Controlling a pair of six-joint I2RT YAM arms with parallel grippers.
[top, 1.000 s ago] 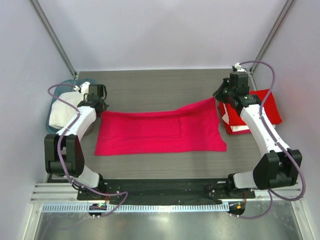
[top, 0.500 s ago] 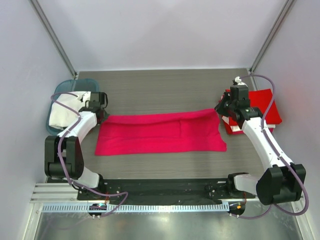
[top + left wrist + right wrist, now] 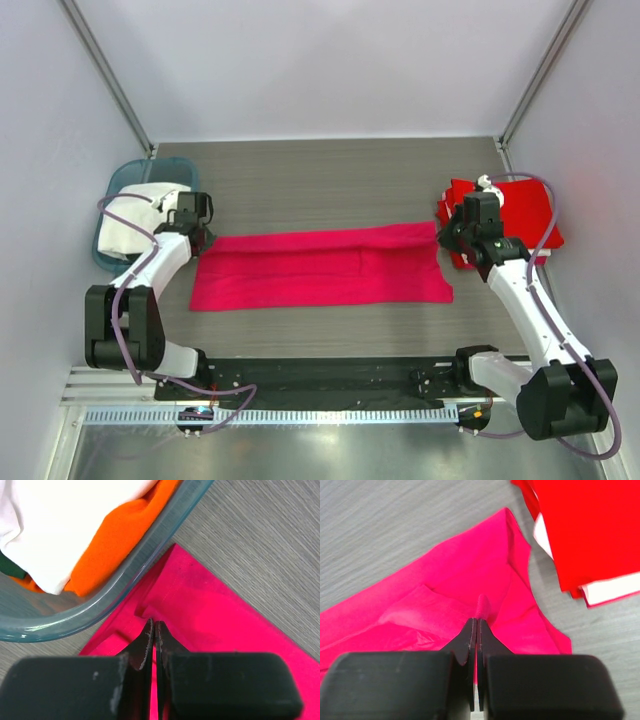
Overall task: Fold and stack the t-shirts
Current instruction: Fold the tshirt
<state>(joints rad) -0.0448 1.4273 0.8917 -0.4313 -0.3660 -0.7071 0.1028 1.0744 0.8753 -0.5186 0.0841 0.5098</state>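
Magenta t-shirt [image 3: 320, 268] lies spread across the bench [image 3: 320, 180] between your arms. Left jaws and right jaws are each closed on a far corner. Likely mid-fold: next, draw both corners evenly toward you.

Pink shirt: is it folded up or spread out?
Half folded. The pink shirt lies flat in a long strip, its far edge doubled over, pinched by the left gripper and right gripper.

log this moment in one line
step: fold | left claw: shut on pink shirt | right claw: shut on pink shirt
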